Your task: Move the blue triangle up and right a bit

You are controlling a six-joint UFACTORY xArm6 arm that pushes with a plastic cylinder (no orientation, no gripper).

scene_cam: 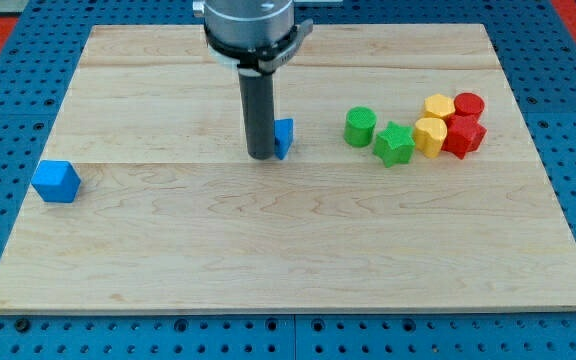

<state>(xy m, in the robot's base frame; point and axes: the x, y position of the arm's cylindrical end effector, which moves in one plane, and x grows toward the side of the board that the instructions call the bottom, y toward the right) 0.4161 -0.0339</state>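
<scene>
The blue triangle (284,137) lies near the middle of the wooden board (288,240), partly hidden behind my rod. My tip (261,156) touches the board right at the triangle's left side, pressed against it. Only the triangle's right part shows. A blue cube (56,181) sits alone at the view's far left edge of the board, well away from the tip.
To the view's right stands a cluster: a green cylinder (360,127), a green star (394,144), two yellow blocks (439,106) (429,135), a red cylinder (469,105) and a red star (464,135). A blue pegboard surrounds the board.
</scene>
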